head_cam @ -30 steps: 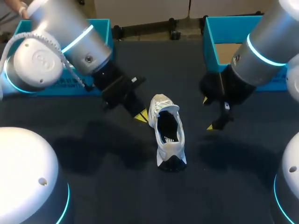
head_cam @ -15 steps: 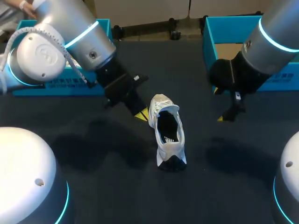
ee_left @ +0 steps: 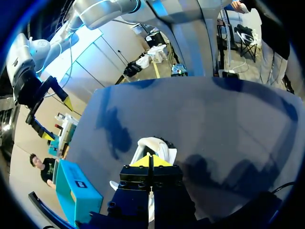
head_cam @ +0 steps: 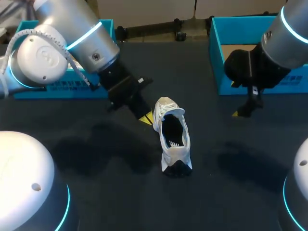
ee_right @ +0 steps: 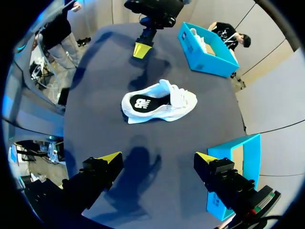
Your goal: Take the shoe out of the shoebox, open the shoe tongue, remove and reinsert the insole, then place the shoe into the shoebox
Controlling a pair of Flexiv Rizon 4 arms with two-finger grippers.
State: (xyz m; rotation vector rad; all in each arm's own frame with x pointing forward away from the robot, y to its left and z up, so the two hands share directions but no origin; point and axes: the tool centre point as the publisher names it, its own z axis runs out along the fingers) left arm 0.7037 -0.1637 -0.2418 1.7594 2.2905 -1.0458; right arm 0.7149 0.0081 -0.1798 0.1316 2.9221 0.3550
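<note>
1. One white shoe [head_cam: 173,139] stands on its sole near the middle of the dark table [head_cam: 120,192], outside both boxes. Its toe points toward the far edge and its dark heel toward the near edge. The opening faces up, and the insole shows inside it.
2. Two teal boxes sit along the far edge. The left box [head_cam: 96,91] is at the far left corner and the right box [head_cam: 216,57] at the far right corner, both well apart from the shoe.
3. The left gripper [head_cam: 146,119] hangs just beside the toe end of the shoe, on its left side. Its yellow tips are pressed together with nothing between them. The tips do not touch the shoe.
4. The right gripper [ee_right: 158,160] is spread wide and grips nothing. It hovers over the right part of the table, near the front wall of the right box and well apart from the shoe. In the right wrist view the shoe lies ahead of its fingers.
</note>
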